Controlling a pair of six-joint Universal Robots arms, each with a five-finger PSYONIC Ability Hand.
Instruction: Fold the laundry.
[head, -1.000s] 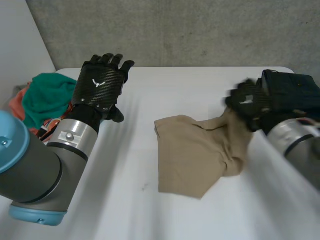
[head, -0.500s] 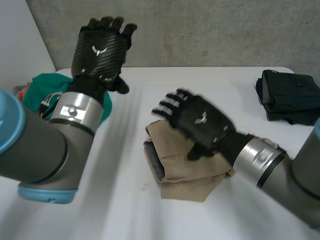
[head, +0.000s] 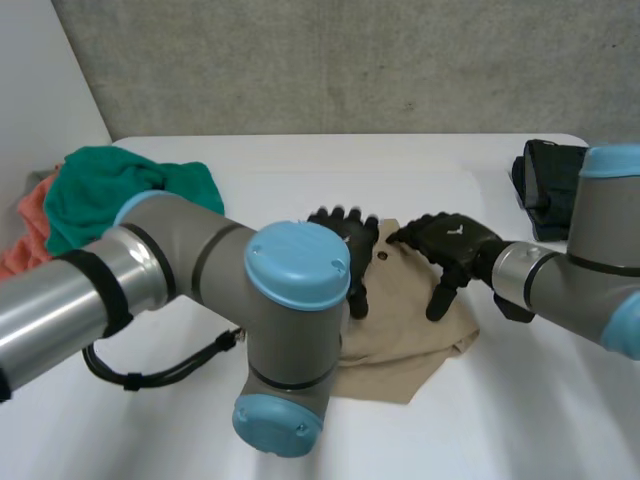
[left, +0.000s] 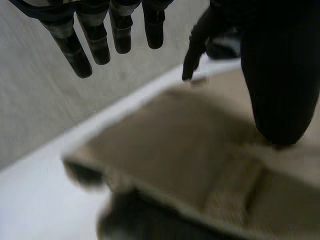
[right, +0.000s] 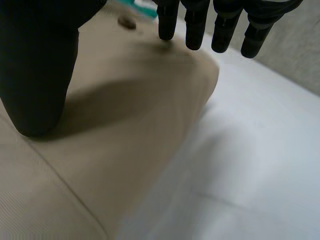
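Both hands at the tan garment (head: 400, 335), which lay rumpled near the middle of the white table (head: 300, 170). My left hand (head: 345, 240) was over the garment's far corner on my left side. Its fingers (left: 115, 35) were straight and clear of the cloth and its thumb tip was down on it, so the hand was open and held nothing. My right hand (head: 452, 242) was over the garment's far edge on my right side, likewise open, with fingers (right: 220, 25) straight above the cloth and thumb resting on it. Left of the garment, well apart, lay a green cloth (head: 110, 190) with an orange cloth (head: 25, 235) beyond it. Right of the garment, also well apart, sat a dark folded stack (head: 548, 185). From its creases and uneven near edge, I judged the garment light, soft and limp, with thicker seams and a small button (head: 385, 255) near the far edge. It would probably slide on the smooth table and bunch if pushed. The best holds appeared to be the stiffer hemmed edge and corners, pinched between thumb and fingers, one hand at each end.
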